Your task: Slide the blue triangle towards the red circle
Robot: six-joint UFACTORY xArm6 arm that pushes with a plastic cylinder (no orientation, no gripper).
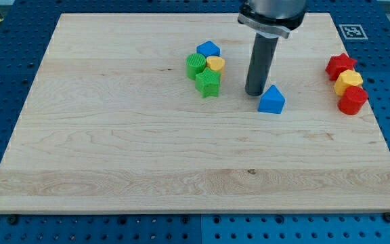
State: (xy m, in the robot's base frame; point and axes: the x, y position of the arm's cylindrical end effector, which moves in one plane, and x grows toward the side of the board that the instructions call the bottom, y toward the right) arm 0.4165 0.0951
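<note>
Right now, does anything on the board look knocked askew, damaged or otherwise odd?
Nothing stands out. The blue triangle sits flat, alone, with my tip just at its upper left. The red circle is in a tidy group at the view's right with a yellow block and a red star.

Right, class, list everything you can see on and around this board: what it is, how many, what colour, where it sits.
Board: one, pale wood, filling the view.
Blue triangle: one, right of centre.
Left cluster at upper centre: blue block, green cylinder, yellow heart, green star; one each.
Right-edge column: red star, yellow block, red circle; one each.
Marker tag: one, black-and-white, top right corner.
My tip: one, dark, just left of the blue triangle.
</note>
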